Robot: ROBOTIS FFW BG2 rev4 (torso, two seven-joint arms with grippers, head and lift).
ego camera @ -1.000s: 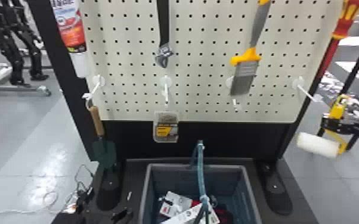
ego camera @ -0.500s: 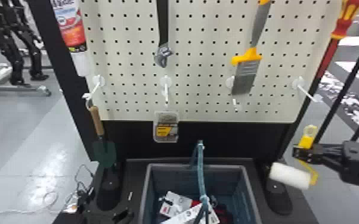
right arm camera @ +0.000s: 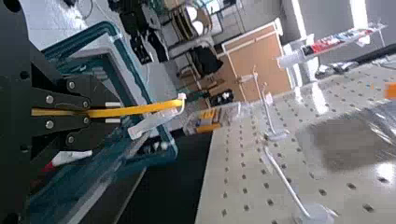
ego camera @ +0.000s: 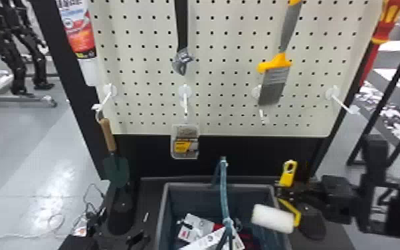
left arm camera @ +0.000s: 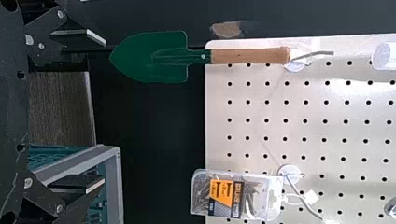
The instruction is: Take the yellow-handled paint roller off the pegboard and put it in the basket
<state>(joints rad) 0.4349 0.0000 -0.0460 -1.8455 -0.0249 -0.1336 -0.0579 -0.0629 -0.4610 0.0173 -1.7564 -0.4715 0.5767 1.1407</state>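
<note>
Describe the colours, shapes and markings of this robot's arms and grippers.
The right arm is black and boxy. The right gripper has black links with round silver pins, and pale strips at its fingertips. The left gripper is also black with silver pins, its flat fingers pale along the end edges.

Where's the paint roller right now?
Head view, right side: paint roller in the right gripper, its white cover by the basket's right rim.
</note>
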